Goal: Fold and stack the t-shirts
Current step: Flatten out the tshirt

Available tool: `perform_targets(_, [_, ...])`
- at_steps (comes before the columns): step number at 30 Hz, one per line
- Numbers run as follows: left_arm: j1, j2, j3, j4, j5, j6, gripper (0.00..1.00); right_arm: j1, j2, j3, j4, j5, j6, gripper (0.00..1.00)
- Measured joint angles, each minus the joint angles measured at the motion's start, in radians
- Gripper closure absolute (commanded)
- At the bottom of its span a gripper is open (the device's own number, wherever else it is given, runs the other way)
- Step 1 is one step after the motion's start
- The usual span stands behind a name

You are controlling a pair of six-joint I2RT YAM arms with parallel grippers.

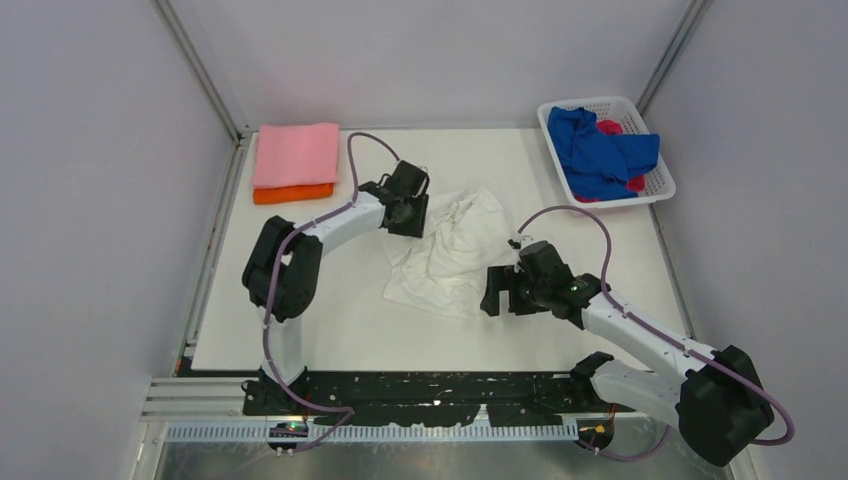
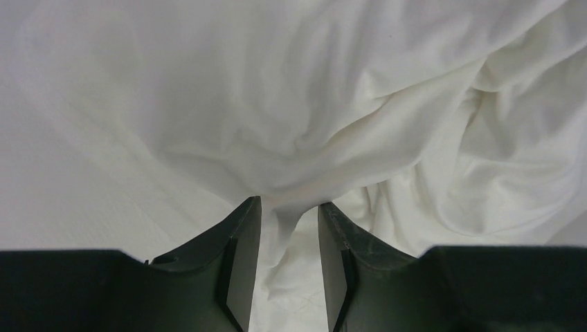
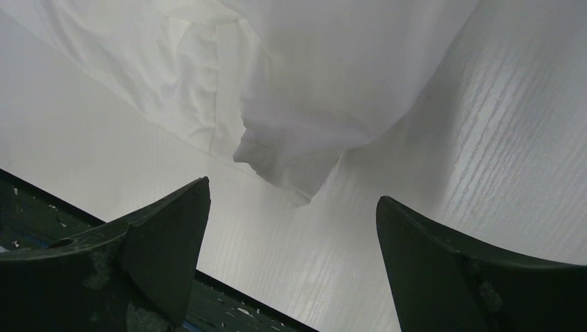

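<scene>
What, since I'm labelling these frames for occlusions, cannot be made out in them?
Top view: the orange t-shirt shows only an edge beneath the pink t-shirt.
Top view: the red t-shirt in the basket is mostly buried under the blue t-shirt.
All views: the white t-shirt has its front lost in its own crumples.
Right wrist view: the top edge cuts the white t-shirt off.
</scene>
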Motion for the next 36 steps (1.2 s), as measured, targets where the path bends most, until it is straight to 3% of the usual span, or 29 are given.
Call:
perform_targets(5, [-0.007,0.011,0.0,0.009,0.034,0.0,0.62,0.0,0.01,-0.001,0.024,0.002,0.012,0.03])
perform_targets(7, [-0.01,0.018,0.0,0.01,0.036,0.0,0.66,0.0,0.014,-0.003,0.033,0.003,0.018,0.02])
perform_targets(9, [-0.012,0.025,0.0,0.009,0.031,-0.001,0.77,0.0,0.018,-0.003,0.042,0.005,0.024,0.0])
perform_targets(11, [-0.013,0.036,0.0,0.007,0.019,-0.006,0.98,0.0,0.023,-0.005,0.051,0.007,0.03,0.01])
perform_targets(13, [-0.013,0.042,0.0,0.004,0.005,-0.012,1.0,0.001,0.031,-0.01,0.066,0.009,0.037,0.06])
perform_targets(17, [-0.013,0.041,0.0,0.003,-0.028,-0.015,1.0,0.009,0.067,-0.02,0.09,0.02,0.056,0.26])
perform_targets(19, [-0.013,0.039,-0.002,0.005,-0.043,-0.019,1.0,0.016,0.092,-0.02,0.101,0.032,0.065,0.45])
perform_targets(20, [-0.013,0.032,-0.006,0.005,-0.054,-0.022,1.0,0.02,0.105,-0.021,0.107,0.047,0.072,0.62])
perform_targets(24, [-0.011,-0.036,-0.037,0.002,-0.108,-0.027,1.0,0.028,0.124,-0.025,0.115,0.15,0.115,0.92])
perform_targets(30, [0.013,-0.238,-0.091,-0.002,-0.209,-0.027,1.0,0.028,0.112,-0.008,0.091,0.377,0.141,0.95])
perform_targets(36, [0.05,-0.505,-0.113,-0.027,-0.376,-0.015,1.0,0.002,0.032,0.161,0.019,0.612,0.068,0.95])
